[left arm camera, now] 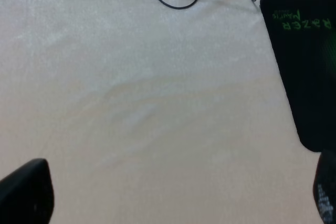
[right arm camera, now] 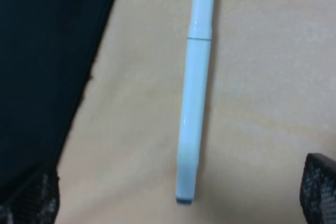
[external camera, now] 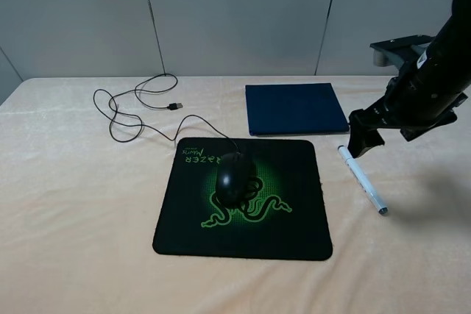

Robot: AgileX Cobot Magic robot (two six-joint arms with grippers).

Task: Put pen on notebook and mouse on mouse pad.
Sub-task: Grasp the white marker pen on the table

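Your right gripper (external camera: 363, 137) hangs wide open above the pen (external camera: 361, 179), which lies on the worktop (external camera: 73, 218) just beside the mouse pad (external camera: 294, 218), not yet on the notebook (external camera: 294, 108). It is slim and round: close off-centre and it could roll away, or a finger could snag the pad's edge. The mouse (external camera: 232, 178) already sits on the pad; don't nudge it.

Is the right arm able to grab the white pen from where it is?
Probably yes. The open right gripper hangs over the pen, which lies alone on the table, clear of the mouse pad and notebook.
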